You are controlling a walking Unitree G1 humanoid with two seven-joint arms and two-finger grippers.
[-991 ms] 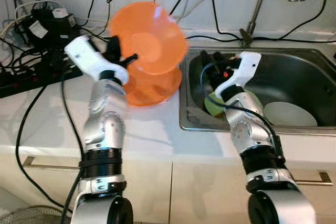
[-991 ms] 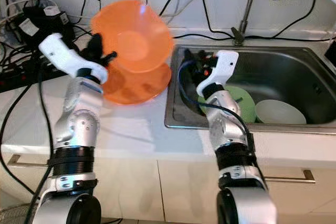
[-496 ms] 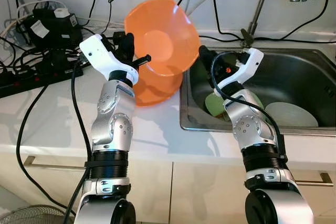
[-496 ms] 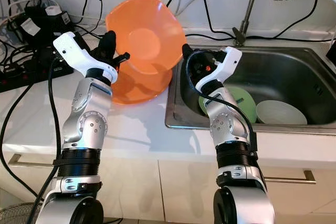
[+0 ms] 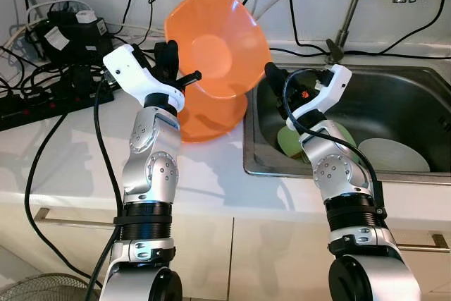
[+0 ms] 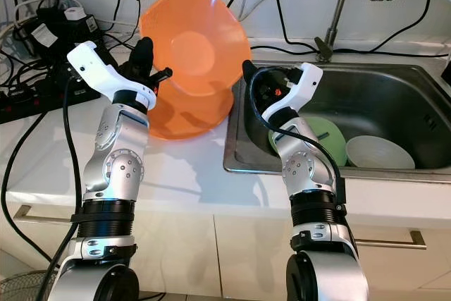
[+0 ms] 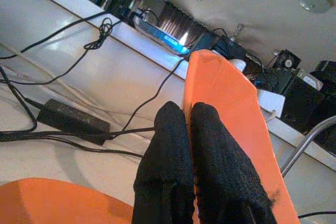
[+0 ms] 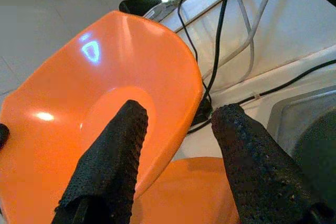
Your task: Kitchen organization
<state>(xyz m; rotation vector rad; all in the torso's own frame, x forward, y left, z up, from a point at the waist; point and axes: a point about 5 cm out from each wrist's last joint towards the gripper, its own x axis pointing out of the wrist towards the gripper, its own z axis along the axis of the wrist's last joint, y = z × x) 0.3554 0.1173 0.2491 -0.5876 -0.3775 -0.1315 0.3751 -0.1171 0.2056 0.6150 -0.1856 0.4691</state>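
Your left tool (image 5: 184,79) has swung the clenched orange bowl (image 5: 217,44) upright toward the released right tool (image 5: 273,91) — likely a handover.

White table (image 5: 204,174) with an orange bowl (image 5: 211,114), black cables (image 5: 42,82) and an inset steel sink (image 5: 402,103).

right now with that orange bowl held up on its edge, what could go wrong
1. The left gripper pinches only the thin rim of the tilted orange bowl, so it may slip and fall onto the second orange bowl below.
2. The open right gripper is close to the raised bowl's rim and could knock it loose.
3. Cables lie on the counter behind the left arm and might snag.
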